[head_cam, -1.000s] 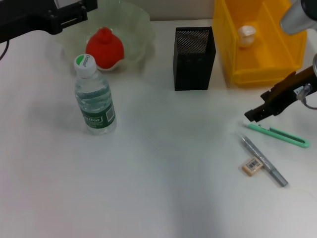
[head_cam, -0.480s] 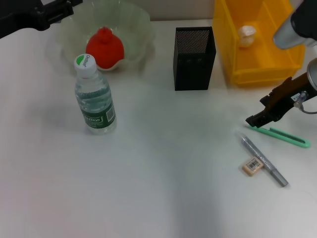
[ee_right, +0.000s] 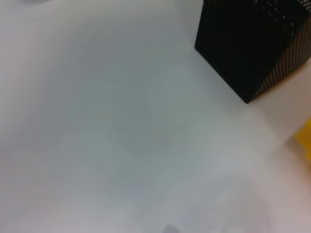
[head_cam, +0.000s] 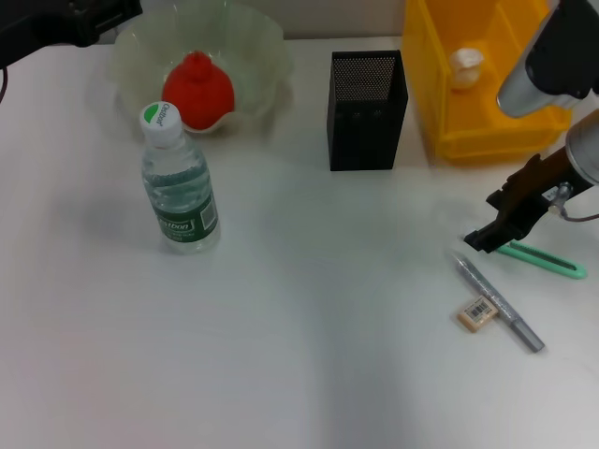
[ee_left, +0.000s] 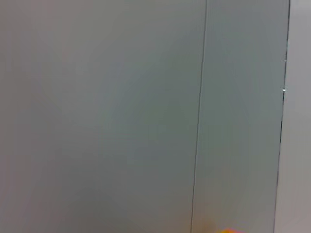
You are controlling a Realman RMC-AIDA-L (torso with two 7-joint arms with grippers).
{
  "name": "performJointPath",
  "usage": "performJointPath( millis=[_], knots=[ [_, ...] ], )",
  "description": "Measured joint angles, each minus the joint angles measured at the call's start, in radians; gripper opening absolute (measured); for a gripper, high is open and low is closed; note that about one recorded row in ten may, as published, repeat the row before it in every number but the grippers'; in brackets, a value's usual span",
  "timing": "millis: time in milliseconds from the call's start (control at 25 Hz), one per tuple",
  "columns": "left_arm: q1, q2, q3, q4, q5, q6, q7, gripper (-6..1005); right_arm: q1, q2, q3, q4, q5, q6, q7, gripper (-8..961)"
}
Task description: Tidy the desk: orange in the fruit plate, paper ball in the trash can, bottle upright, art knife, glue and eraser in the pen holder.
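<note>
Down comes my right gripper [head_cam: 475, 240] a little more than a second ago, its dark tip now sitting right at the left end of the green art knife [head_cam: 541, 259] on the right side of the desk; whether the fingers are spread or pinched together I cannot tell from up here. Over on the far left, my left gripper [head_cam: 65, 19] has slid further toward the corner and hangs beyond the fruit plate [head_cam: 262, 47], and its fingers are just as unreadable. On the desk [head_cam: 309, 318], the grey glue pen [head_cam: 499, 301] lies just near of the knife, slanting toward the right, with the eraser [head_cam: 475, 313] touching or almost touching its left side. The black mesh pen holder [head_cam: 367, 110] stands upright in the far middle, well apart from those three. The orange [head_cam: 197, 91] rests in the clear plate, the water bottle [head_cam: 178, 192] stands upright just near of it, and the paper ball [head_cam: 465, 65] sits inside the yellow trash can [head_cam: 449, 131] at the far right. My right wrist camera catches part of the holder [ee_right: 252, 43], a bit of the yellow trash can and white surface.
</note>
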Motion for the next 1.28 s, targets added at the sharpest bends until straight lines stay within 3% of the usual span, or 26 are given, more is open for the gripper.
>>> performJointPath(
  millis=[720, 1280],
  knots=[
    [-0.004, 0.000, 0.003, -0.014, -0.008, -0.040, 0.022, 662, 0.045, -0.001, -0.009, 0.105, -0.025, 0.047, -0.006, 700],
    [-0.003, 0.000, 0.002, -0.014, -0.008, -0.040, 0.023, 662, 0.070, -0.006, -0.002, 0.160, -0.026, 0.049, -0.005, 435]
  ],
)
